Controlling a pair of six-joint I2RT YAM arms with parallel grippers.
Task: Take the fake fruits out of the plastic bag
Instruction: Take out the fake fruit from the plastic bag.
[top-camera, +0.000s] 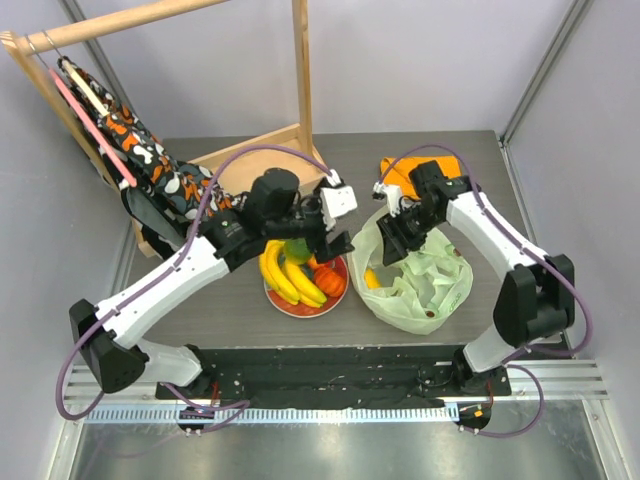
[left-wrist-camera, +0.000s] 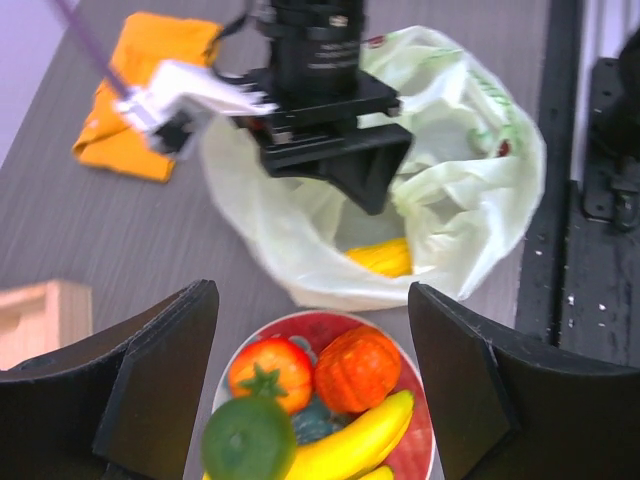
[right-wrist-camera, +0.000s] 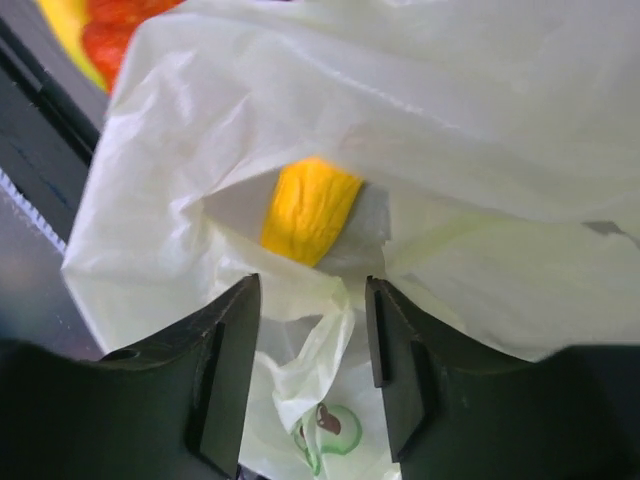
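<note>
The pale yellow-green plastic bag (top-camera: 425, 285) lies right of the round red and teal plate (top-camera: 292, 311). The plate holds yellow bananas (top-camera: 283, 275), orange-red fruits (top-camera: 330, 280) and a green fruit (top-camera: 297, 248). My left gripper (top-camera: 330, 242) is open and empty above the plate; its view shows a green-stemmed fruit (left-wrist-camera: 265, 372), a ribbed orange fruit (left-wrist-camera: 358, 368), a banana (left-wrist-camera: 350, 440) and a blurred green fruit (left-wrist-camera: 248, 440). My right gripper (top-camera: 397, 240) is open at the bag's mouth (right-wrist-camera: 312, 330), with a fold of bag below the jaws. One yellow fruit (right-wrist-camera: 310, 208) lies inside the bag (left-wrist-camera: 380, 257).
A folded orange cloth (top-camera: 398, 170) lies behind the bag. A wooden rack (top-camera: 300, 70) with a patterned garment (top-camera: 150, 160) on a hanger stands at the back left. The black base rail (top-camera: 330, 365) runs along the front edge.
</note>
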